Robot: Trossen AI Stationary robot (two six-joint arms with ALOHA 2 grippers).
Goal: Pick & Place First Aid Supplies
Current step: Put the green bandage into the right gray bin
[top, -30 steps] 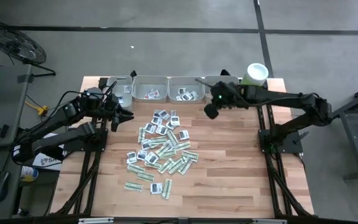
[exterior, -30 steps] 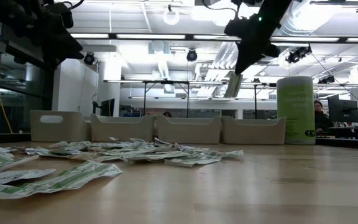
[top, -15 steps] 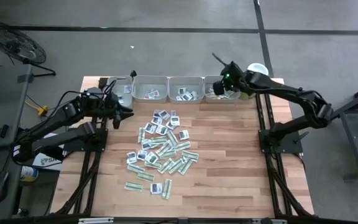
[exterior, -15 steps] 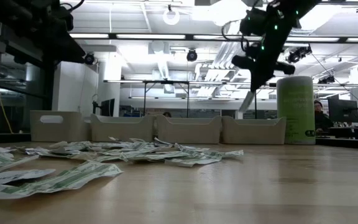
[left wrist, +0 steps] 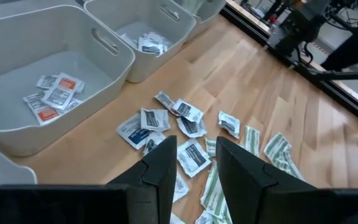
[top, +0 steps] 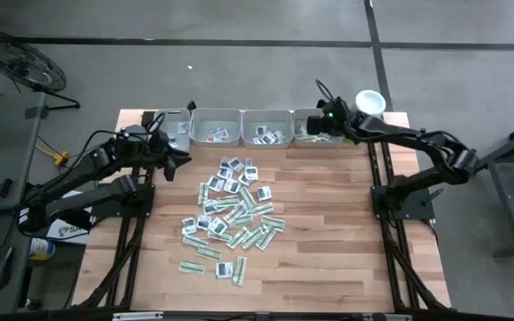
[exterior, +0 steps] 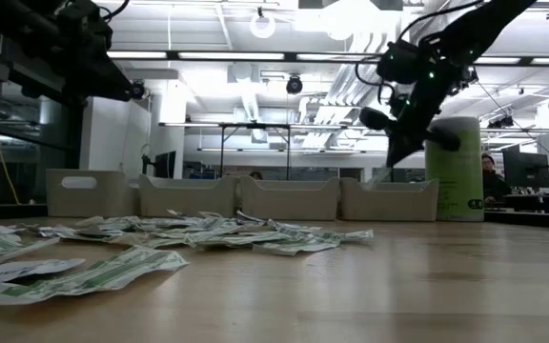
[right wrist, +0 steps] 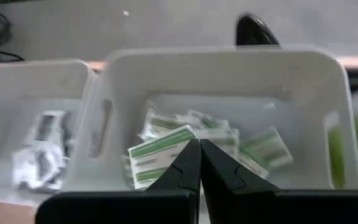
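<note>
Here the right gripper (right wrist: 199, 163), its dark fingers pressed together on one narrow green-and-white striped sachet (right wrist: 160, 151), hangs over the rightmost pale grey plastic tray (top: 315, 131) (more striped sachets lie inside). The left gripper (left wrist: 191, 163), fingers apart and empty, hovers beside the scattered white sachets (left wrist: 166, 121); no print is legible.

Bright overhead ceiling lights (exterior: 351, 17), glare, blurred foreground, soft shadows
</note>
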